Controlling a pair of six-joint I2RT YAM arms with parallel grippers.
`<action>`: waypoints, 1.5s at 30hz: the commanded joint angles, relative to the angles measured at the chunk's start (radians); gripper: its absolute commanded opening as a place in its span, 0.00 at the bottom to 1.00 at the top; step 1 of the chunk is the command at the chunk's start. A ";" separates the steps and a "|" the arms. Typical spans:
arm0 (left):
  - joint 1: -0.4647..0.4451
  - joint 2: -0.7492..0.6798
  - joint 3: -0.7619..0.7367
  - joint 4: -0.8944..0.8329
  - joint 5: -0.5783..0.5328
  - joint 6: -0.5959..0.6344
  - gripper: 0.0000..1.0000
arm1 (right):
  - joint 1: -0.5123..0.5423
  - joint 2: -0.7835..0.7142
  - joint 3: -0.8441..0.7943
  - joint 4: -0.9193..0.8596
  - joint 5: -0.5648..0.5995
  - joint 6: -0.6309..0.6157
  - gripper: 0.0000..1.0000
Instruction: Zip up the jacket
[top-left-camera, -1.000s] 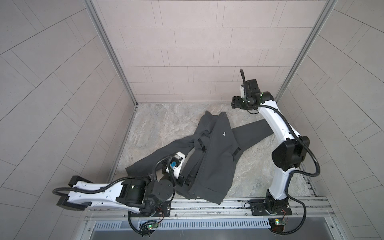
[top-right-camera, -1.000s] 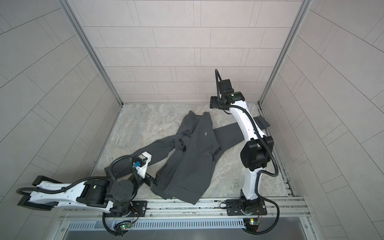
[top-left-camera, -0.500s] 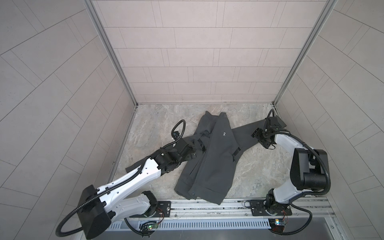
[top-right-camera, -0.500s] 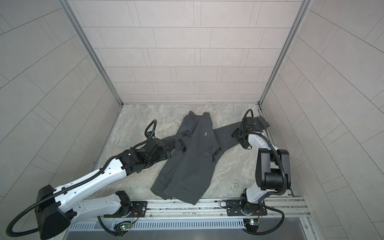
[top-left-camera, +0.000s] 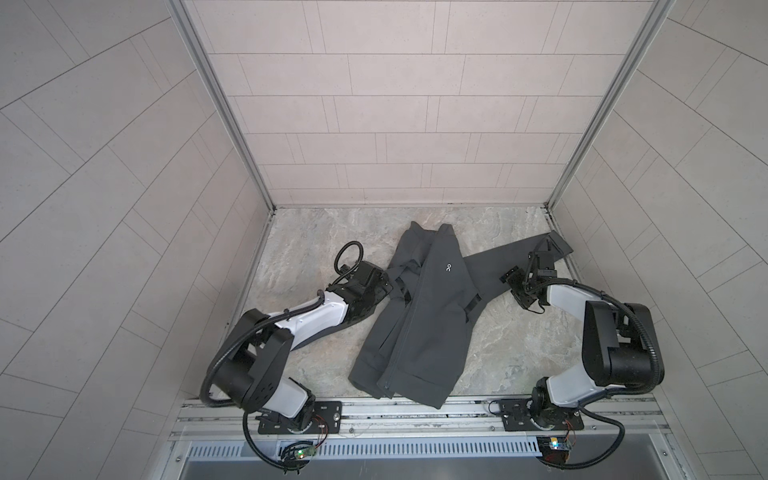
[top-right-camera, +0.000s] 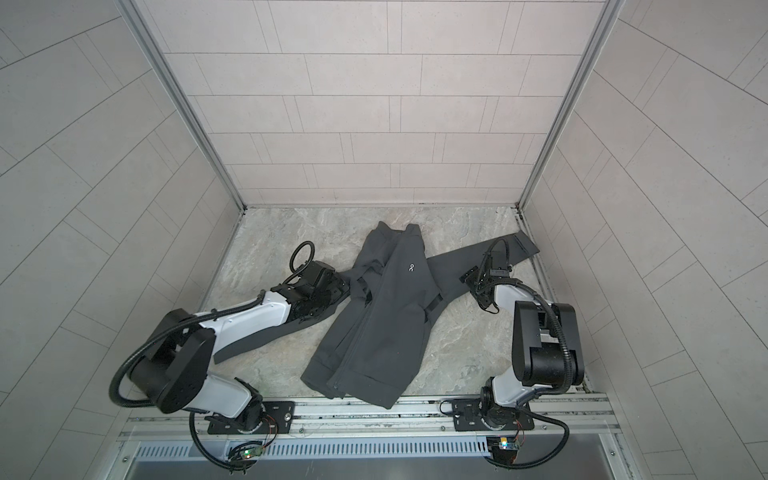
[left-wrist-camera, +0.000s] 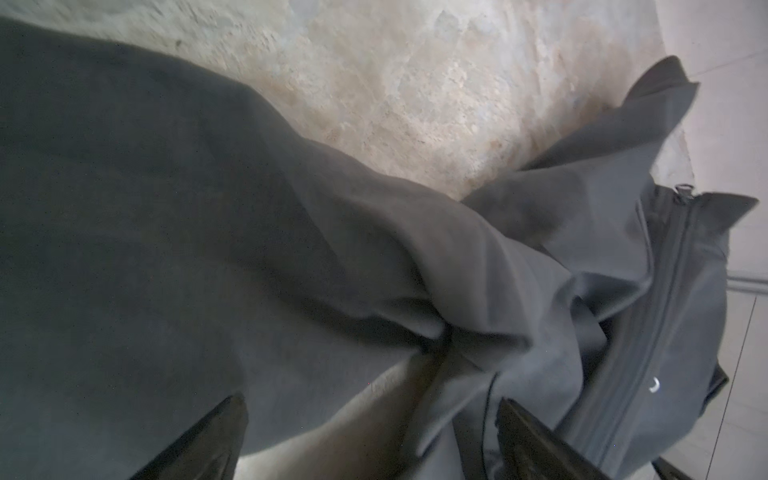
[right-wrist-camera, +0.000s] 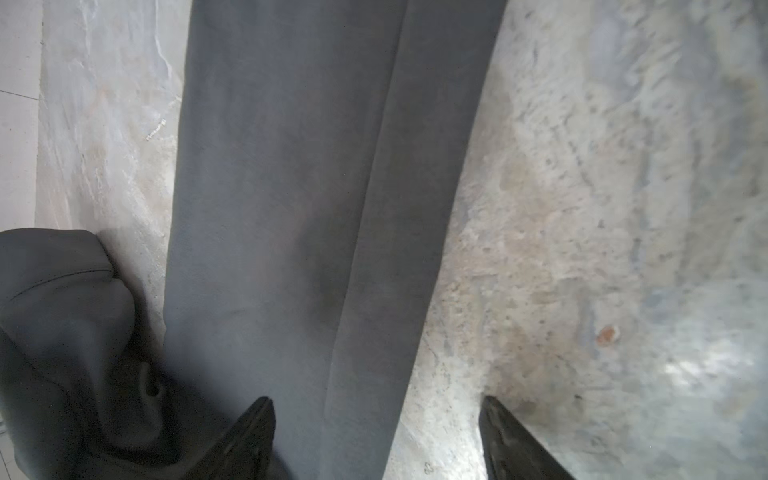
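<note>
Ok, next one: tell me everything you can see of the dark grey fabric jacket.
The dark charcoal fabric jacket lies crumpled, front up, on the marbled stone tabletop, collar toward the back wall, hem at the near edge. A small white chest logo sits beside its front zipper. Sleeves spread to either side; the open left gripper and open right gripper each hover over one.
</note>
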 joint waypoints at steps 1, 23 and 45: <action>0.034 0.099 0.054 0.127 0.065 -0.055 0.97 | -0.001 0.064 -0.007 0.069 -0.028 0.038 0.78; 0.311 0.304 0.189 0.428 0.204 0.099 0.00 | 0.052 0.380 0.273 0.109 -0.129 0.002 0.00; 0.732 0.228 0.232 0.322 0.365 0.356 0.00 | 0.031 0.591 0.888 -0.301 -0.100 -0.320 0.00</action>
